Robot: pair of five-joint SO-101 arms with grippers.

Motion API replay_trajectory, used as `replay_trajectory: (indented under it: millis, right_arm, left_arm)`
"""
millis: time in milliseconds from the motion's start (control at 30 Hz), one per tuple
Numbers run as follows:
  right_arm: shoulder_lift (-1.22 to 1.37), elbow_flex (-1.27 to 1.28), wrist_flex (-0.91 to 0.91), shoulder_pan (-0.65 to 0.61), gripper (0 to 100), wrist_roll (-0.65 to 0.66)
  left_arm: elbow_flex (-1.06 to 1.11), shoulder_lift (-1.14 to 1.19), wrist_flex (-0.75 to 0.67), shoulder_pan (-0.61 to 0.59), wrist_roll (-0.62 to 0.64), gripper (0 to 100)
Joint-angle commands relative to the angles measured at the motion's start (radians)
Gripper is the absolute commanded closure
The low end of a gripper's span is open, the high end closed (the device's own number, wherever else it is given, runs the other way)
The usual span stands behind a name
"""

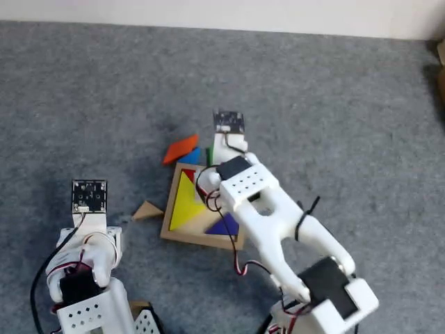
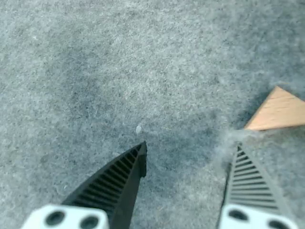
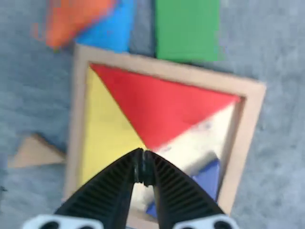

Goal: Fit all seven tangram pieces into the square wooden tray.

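Note:
The square wooden tray point(image 3: 167, 70) holds a yellow triangle point(image 3: 102, 136), a red triangle point(image 3: 162, 109) and a purple piece point(image 3: 208, 179); part of its pale floor is bare. My right gripper point(image 3: 143, 161) hangs shut and holding nothing over the spot where yellow meets red. Beyond the tray's far rim lie an orange piece point(image 3: 74, 15), a blue piece point(image 3: 112, 29) and a green square point(image 3: 187, 28). A tan wooden triangle point(image 2: 278, 110) lies on the carpet left of the tray point(image 1: 201, 233). My left gripper point(image 2: 188, 149) is open, one fingertip just short of that triangle.
Grey carpet covers the whole work surface. In the high view the right arm point(image 1: 278, 223) reaches over the tray's far right part and hides it. The left arm point(image 1: 87, 243) stands at the lower left, with open carpet around it.

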Motion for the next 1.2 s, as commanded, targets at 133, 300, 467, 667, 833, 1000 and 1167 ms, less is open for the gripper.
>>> replay_trajectory:
  millis: [133, 300, 467, 667, 833, 1000, 1167]
  right_arm:
    - [-0.053, -0.177, -0.028, 0.008, 99.1, 0.222]
    - [0.097, -0.292, -0.061, 0.064, 94.1, 0.265]
    - [0.323, -0.440, -0.056, 0.122, 76.2, 0.265]
    - [0.512, -0.568, -0.054, 0.128, 75.2, 0.265]
    - [0.608, -0.634, -0.054, 0.131, 75.2, 0.269]
    - [0.662, -0.642, 0.027, 0.150, 80.3, 0.272]
    - [0.630, -0.664, 0.042, 0.179, 96.8, 0.275]
  left_arm:
    - [-0.018, 0.001, -0.003, -0.012, -0.009, 73]
    - [-0.018, 0.001, -0.002, -0.012, -0.009, 73]
    - [-0.018, 0.001, -0.002, -0.012, -0.009, 73]
    - [-0.018, 0.001, -0.002, -0.012, -0.009, 73]
    - [-0.018, 0.001, -0.002, -0.012, -0.009, 73]
    - [-0.018, 0.001, -0.002, -0.012, -0.009, 73]
    - [-0.018, 0.001, -0.002, -0.012, -0.009, 73]
